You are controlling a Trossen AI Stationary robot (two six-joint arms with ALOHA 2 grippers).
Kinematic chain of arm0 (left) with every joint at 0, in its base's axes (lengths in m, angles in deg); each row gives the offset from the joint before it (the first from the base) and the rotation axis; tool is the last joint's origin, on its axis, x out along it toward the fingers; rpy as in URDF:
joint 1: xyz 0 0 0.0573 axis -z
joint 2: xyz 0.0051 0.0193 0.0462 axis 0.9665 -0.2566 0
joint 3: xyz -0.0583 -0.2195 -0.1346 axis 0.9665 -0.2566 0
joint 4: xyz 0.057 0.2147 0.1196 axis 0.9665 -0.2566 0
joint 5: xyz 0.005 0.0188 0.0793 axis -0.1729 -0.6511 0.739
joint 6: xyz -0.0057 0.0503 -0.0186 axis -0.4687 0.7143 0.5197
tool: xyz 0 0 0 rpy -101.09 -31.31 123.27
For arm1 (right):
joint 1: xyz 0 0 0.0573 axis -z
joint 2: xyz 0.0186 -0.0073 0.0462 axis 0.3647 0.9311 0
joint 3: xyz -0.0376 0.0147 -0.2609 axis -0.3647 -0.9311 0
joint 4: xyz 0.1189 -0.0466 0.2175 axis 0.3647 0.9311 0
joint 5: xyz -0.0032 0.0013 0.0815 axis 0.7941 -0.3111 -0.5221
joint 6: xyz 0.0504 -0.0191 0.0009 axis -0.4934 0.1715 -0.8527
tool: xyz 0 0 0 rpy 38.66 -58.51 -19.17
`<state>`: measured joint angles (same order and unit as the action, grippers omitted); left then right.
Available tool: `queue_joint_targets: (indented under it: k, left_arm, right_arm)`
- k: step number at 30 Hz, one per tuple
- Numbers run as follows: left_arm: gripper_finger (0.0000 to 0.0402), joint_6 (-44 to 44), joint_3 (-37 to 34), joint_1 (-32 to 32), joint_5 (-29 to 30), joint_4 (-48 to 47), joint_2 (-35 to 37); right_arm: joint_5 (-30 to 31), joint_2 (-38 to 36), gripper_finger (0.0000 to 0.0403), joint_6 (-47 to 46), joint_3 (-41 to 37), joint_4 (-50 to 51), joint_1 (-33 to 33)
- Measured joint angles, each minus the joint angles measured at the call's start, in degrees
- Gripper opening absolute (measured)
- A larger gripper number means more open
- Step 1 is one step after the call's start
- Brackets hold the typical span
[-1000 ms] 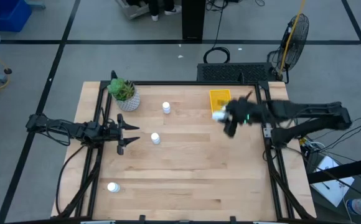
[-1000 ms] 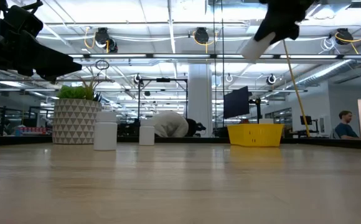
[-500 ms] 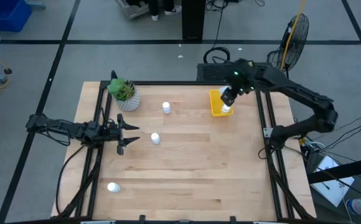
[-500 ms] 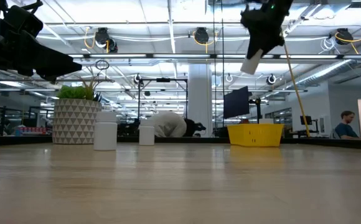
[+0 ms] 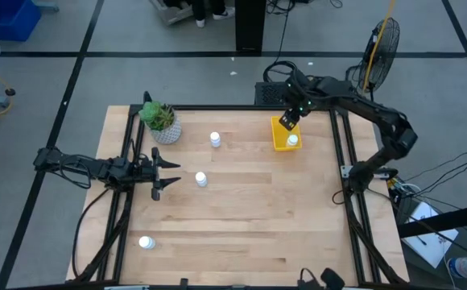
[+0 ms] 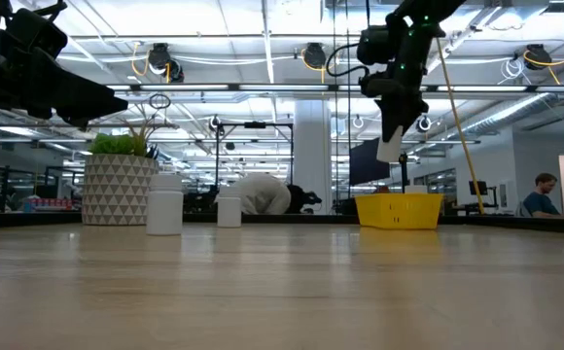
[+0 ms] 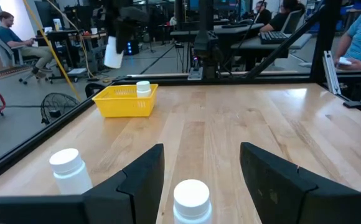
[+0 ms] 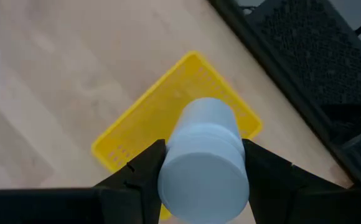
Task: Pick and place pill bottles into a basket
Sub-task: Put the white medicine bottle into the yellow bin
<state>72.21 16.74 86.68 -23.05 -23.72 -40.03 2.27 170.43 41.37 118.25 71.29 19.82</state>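
My right gripper [image 5: 288, 121] hangs above the yellow basket [image 5: 280, 135], shut on a white pill bottle [image 8: 204, 163] that points down at it. In the low view that bottle [image 6: 391, 146] hangs well above the basket [image 6: 399, 211]. Another bottle [image 5: 292, 141] stands in the basket's near end. Three more stand on the table: one behind the middle [image 5: 215, 139], one left of centre [image 5: 200, 179], one at the front left [image 5: 146, 242]. My left gripper [image 5: 163, 172] waits open at the left edge, pointing at the left-of-centre bottle [image 7: 192, 198], a short way from it.
A white patterned pot with a green plant [image 5: 163, 122] stands at the table's back left corner. Black frame rails [image 5: 348, 161] run along the table's sides. A fan [image 5: 382, 44] stands beyond the back right corner. A seated person [image 6: 540, 194] shows far behind the table.
My right arm has swung from beside the basket's front end to above the basket, carrying the bottle and tipping it downward. The left arm has not moved.
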Motion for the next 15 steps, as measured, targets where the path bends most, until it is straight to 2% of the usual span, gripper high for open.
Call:
queue_joint_targets:
  k: [6, 15]
  left_arm:
    - [0.0214, -0.01, 0.00, 0.00, 0.00, 0.00, 0.01]
    - [0.0214, 0.01, 0.00, -0.01, 0.00, 0.01, -0.01]
  right_arm:
    - [-2.85, 0.67, 0.0164, 0.52, -0.57, -1.99, 3.23]
    - [-4.89, 0.72, 0.0164, 0.72, -6.54, -5.66, 3.46]
